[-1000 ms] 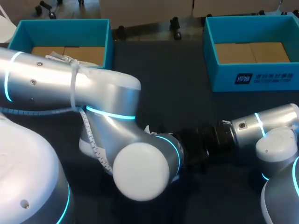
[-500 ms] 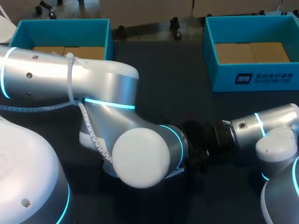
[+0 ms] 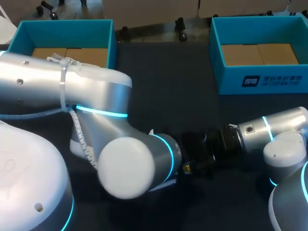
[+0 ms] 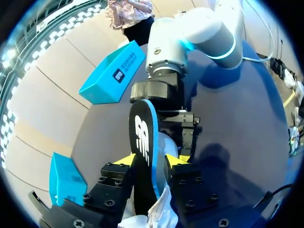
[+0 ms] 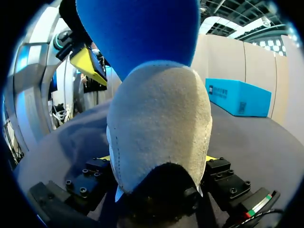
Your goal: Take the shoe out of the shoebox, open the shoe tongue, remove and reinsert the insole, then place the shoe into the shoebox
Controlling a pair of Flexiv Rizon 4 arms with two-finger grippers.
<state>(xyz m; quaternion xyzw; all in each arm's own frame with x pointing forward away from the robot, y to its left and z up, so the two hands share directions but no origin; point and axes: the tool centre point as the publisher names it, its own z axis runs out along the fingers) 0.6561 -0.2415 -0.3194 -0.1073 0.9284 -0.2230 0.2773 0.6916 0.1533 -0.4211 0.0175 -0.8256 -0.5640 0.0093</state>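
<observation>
In the left wrist view a blue-and-black insole (image 4: 142,137) stands on edge between the yellow tips of my left gripper (image 4: 152,164). One finger lies against it and a gap shows at the other, so the jaws are open. Under it is the white shoe (image 4: 166,147), with laces near my palm. Ahead, my right gripper (image 4: 183,137) grips the shoe from the far side. In the right wrist view the shoe's grey suede end (image 5: 159,123) fills my right gripper (image 5: 157,159), and the insole (image 5: 142,33) rises above it. In the head view my left arm (image 3: 96,120) hides the shoe.
Two teal shoeboxes stand at the back of the dark table, one at the left (image 3: 62,28) and one at the right (image 3: 260,77), both showing brown cardboard inside. My right arm (image 3: 269,130) lies low along the table's right side.
My left gripper's fingers have spread apart around the insole. My left arm's elbow has swung to the left and nearer the camera. The right arm has stayed put.
</observation>
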